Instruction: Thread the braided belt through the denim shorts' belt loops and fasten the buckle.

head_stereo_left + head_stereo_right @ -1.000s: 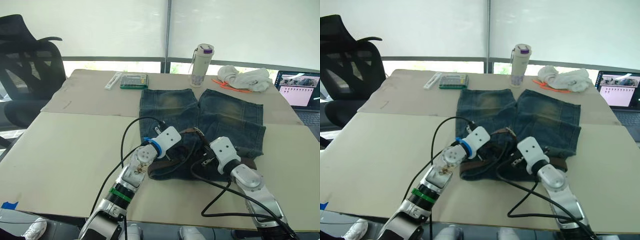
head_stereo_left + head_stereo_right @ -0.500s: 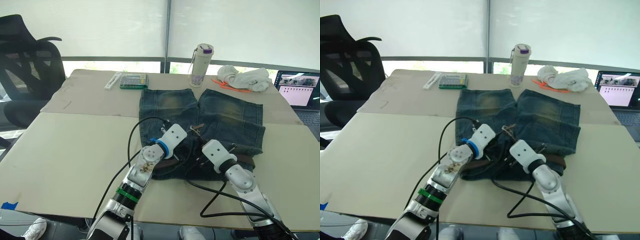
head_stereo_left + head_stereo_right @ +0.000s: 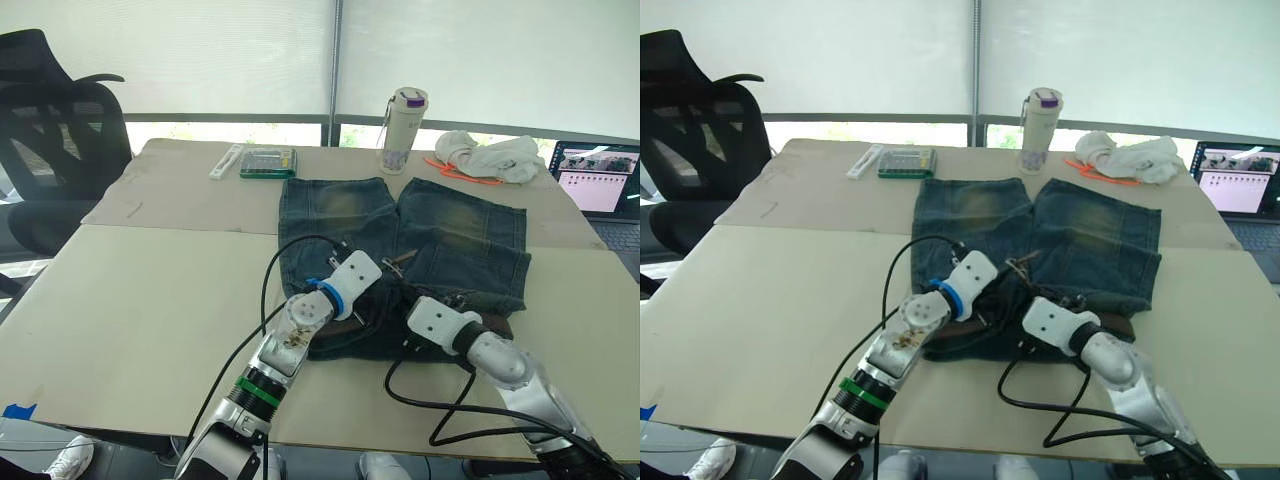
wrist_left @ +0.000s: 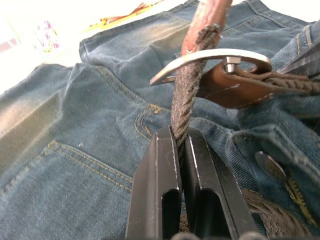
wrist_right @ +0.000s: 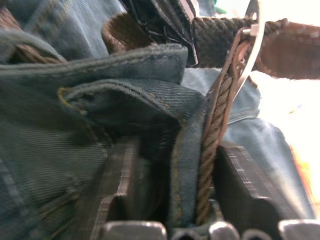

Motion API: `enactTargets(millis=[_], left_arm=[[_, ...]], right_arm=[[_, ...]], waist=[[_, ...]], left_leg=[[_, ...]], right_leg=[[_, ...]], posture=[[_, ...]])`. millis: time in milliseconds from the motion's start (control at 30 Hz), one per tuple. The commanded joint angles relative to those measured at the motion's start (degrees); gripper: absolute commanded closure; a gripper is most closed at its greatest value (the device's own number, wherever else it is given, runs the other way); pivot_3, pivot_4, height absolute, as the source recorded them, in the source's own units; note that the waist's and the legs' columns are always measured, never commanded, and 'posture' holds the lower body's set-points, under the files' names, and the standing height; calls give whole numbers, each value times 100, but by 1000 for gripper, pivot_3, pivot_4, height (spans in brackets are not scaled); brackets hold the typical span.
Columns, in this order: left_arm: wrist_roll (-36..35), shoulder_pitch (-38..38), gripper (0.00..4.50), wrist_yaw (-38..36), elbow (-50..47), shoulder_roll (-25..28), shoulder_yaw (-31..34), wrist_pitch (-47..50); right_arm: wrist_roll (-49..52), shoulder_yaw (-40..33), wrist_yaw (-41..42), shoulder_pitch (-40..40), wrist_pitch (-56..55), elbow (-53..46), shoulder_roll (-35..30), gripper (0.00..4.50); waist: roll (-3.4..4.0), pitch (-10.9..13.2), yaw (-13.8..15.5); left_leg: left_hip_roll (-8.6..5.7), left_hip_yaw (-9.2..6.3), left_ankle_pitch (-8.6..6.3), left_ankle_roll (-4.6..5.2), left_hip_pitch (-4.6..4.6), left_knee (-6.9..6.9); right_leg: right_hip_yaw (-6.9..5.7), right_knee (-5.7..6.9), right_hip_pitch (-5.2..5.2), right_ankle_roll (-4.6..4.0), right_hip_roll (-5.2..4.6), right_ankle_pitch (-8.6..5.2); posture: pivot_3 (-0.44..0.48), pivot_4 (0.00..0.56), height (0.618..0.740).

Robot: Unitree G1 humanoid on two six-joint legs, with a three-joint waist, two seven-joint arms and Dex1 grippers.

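Along the table's [image 3: 150, 290] far edge I see a flat green case [image 3: 267, 162], then a bottle [image 3: 402, 130], a white cloth [image 3: 492, 157], and a laptop [image 3: 597, 180] at the far right corner. The shorts [image 3: 450, 235] lie flat near the middle of the table, legs toward the far edge, waistband toward the near edge. My left claw [image 4: 181, 145] sits over the left part of the waistband, clamped on the belt [image 4: 186, 105]: in the left wrist view its two fingers [image 4: 162, 190] pinch the braided strap just below the buckle [image 4: 210, 57], and the strap runs up through that silver frame. The belt's leather end [image 4: 225, 87] joins the buckle on one side. My right claw [image 5: 170, 180] is just beside it at the middle of the waistband, fingers spread apart, with a fold of denim and a strand of belt between them; I cannot tell whether the pads touch either. A dark stretch of belt [image 3: 497, 325] shows along the waistband's right end.
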Motion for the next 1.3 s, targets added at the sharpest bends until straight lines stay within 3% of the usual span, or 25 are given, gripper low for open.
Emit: enactTargets(millis=[33,300,467,500,800,900,1133,1300], left_arm=[[56,13,4500,62,-32,6,-120,-260],[142,-2,4500,131,40,41,-214,-431],[169,19,4500,147,40,77,-259,-490],[173,25,4500,149,40,83,-268,-499],[228,50,4500,114,43,127,-343,-670],[4,115,4500,-94,-31,97,-289,-607],[179,160,2220,37,-11,237,-294,-899],[19,355,476,-259,-97,479,-312,-1327]], right_arm=[[1258,-667,318,-135,1059,-644,177,753],[4097,-1900,-481,-797,4141,-1256,1131,753],[4771,-2328,-1640,-1226,5156,-1133,1784,753],[4837,-2380,-1767,-1274,5244,-1110,1839,1248],[5565,-2784,-2683,-1538,5780,-980,2123,4329],[5632,-2796,-2782,-1521,5771,-975,2072,4465],[5883,-3097,-2881,-1528,5763,-794,1714,4500],[6311,-3668,-2587,-1526,5810,-378,887,4500]], waist=[[0,0,7],[1,-1,24],[3,-2,41],[4,-2,44],[6,-3,33],[6,-3,18],[6,-3,-7],[8,-4,2]], left_leg=[[0,-1,0,0,1,0],[2,-4,0,0,0,0],[1,-4,0,0,-3,0],[1,-4,0,0,-4,0],[1,-3,0,0,-7,0],[1,-4,0,0,-7,0],[1,-3,0,0,-9,0],[0,-3,0,0,-10,0]], right_leg=[[-1,0,2,0,0,0],[-3,1,2,-1,0,0],[-4,0,0,0,0,0],[-4,1,-1,0,0,0],[-5,0,-5,0,0,0],[-5,1,-5,0,0,0],[-5,-1,-5,1,-1,0],[-5,-3,-4,1,-1,0]], posture=[[0,150,737],[0,150,737],[0,150,737],[0,150,737],[0,150,737],[0,150,737],[0,150,737],[0,150,737]])
